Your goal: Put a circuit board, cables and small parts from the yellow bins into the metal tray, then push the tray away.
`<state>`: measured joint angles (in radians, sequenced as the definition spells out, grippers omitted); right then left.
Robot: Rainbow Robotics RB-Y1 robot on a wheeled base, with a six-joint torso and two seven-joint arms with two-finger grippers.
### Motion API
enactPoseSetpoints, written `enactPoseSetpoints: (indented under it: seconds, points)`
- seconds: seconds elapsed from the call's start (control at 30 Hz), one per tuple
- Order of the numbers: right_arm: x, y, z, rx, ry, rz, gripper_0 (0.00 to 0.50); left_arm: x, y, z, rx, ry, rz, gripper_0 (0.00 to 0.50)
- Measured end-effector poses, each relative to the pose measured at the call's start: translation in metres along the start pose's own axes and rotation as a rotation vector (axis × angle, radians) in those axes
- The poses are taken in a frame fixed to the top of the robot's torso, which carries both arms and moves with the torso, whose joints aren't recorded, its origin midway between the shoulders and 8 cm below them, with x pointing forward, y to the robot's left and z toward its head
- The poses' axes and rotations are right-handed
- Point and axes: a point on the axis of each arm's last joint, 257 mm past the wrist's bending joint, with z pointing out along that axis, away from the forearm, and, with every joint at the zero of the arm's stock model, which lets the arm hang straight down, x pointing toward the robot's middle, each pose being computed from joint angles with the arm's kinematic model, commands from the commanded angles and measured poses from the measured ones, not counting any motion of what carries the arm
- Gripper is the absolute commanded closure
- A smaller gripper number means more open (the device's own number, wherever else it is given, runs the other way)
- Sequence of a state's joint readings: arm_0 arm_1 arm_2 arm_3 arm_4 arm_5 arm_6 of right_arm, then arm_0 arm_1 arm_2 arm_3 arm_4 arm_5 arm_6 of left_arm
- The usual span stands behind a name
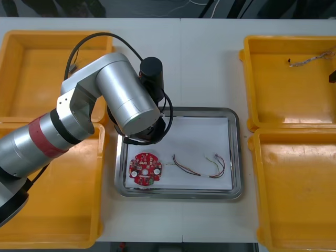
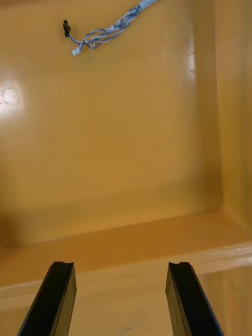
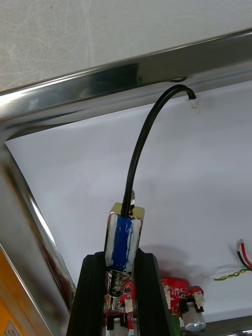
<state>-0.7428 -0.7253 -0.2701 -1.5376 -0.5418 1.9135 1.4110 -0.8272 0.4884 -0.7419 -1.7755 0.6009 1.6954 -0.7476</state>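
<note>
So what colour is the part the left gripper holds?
The small metal part is blue-wrapped with a gold end and black cable; left wrist view shows it best.

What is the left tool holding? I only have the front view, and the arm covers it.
Observer: The left tool is shut on a small metal part wrapped in blue, with a black cable rising from it.
Operator: Is it over the tray?
Observer: Yes, over the white inside of the metal tray, close beside the circuit board.
Operator: And the right tool?
Observer: The right tool is open over a yellow bin, with the twisted blue and white cable lying farther in, ahead of it.
</note>
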Motion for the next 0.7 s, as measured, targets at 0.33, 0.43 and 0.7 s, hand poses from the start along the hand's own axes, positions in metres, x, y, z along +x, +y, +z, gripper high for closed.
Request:
enactPoseSetpoints:
  seconds: [0.33, 0.43, 0.7]
  points:
    - [-0.021, 0.018, 0.005, -0.030, -0.078, -0.001, 0.000, -0.008, -0.003, 0.003, 0.001, -0.042, 0.008, 0.495]
    - [-0.022, 0.025, 0.009, -0.044, -0.086, -0.003, 0.000, -0.010, -0.006, 0.006, 0.002, -0.058, 0.019, 0.498]
    - [-0.028, 0.027, 0.027, -0.068, -0.020, 0.058, 0.000, -0.005, -0.004, 0.013, -0.003, -0.059, 0.020, 0.495]
